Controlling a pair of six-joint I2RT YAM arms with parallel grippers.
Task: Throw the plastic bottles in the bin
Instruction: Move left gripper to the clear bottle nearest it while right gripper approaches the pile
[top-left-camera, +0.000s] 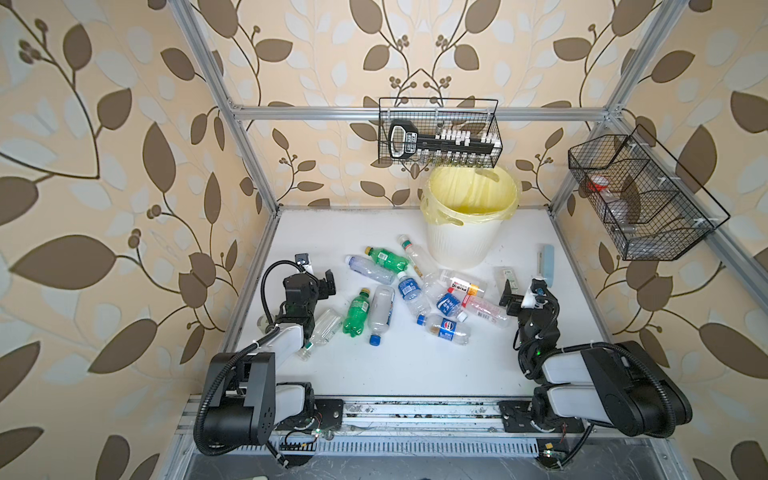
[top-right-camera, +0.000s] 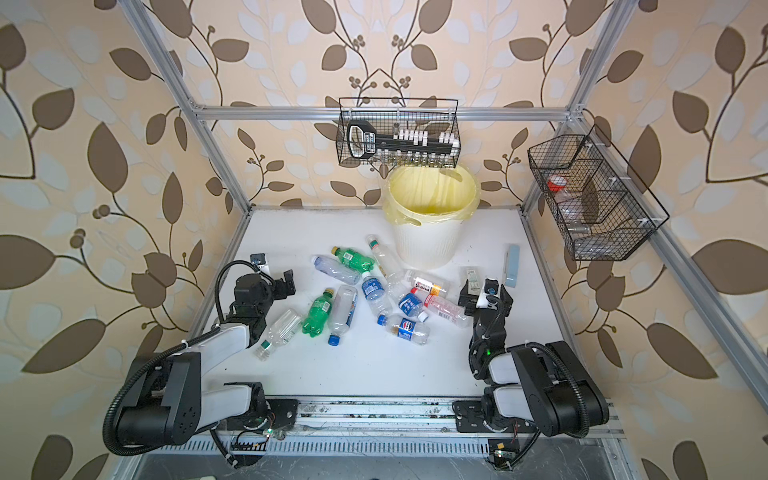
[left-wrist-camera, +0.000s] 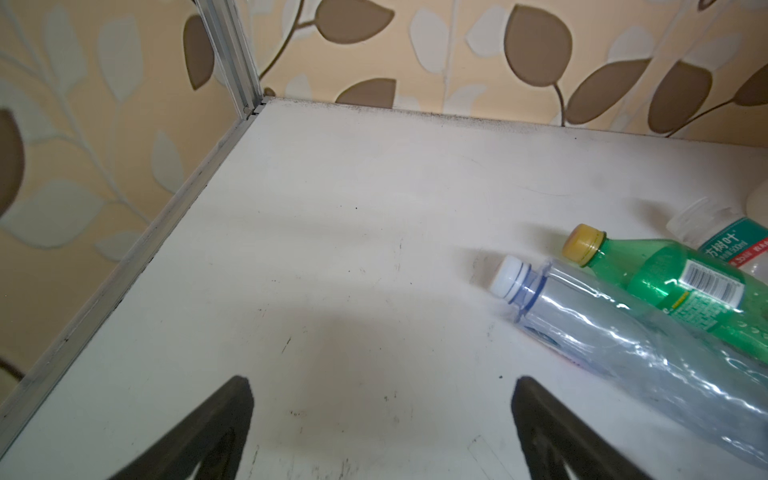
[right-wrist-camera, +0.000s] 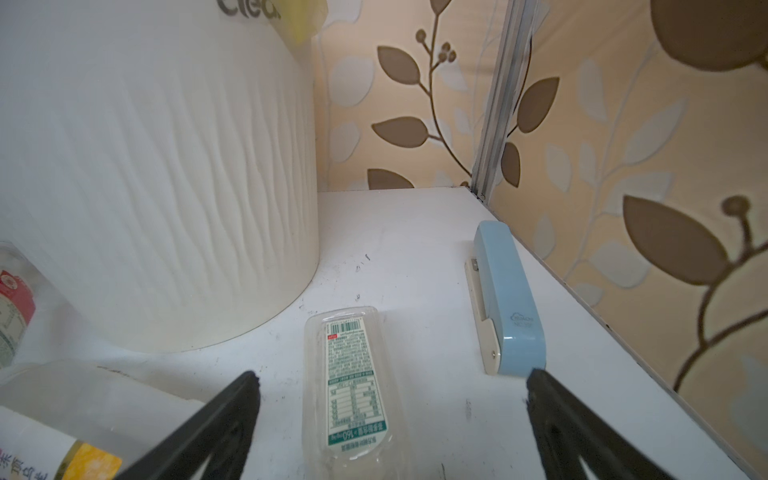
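Observation:
Several plastic bottles lie scattered mid-table in both top views, among them two green ones and a blue-labelled one. The cream ribbed bin with a yellow bag stands at the back, empty as far as I can see. My left gripper is open over bare table, left of a clear white-capped bottle and a green bottle. My right gripper is open, its fingers either side of a small clear green-labelled bottle near the bin wall.
A pale-blue stapler lies by the right edge. Black wire baskets hang on the back rail and the right rail. Aluminium frame posts stand at the table corners. One clear bottle lies beside my left forearm.

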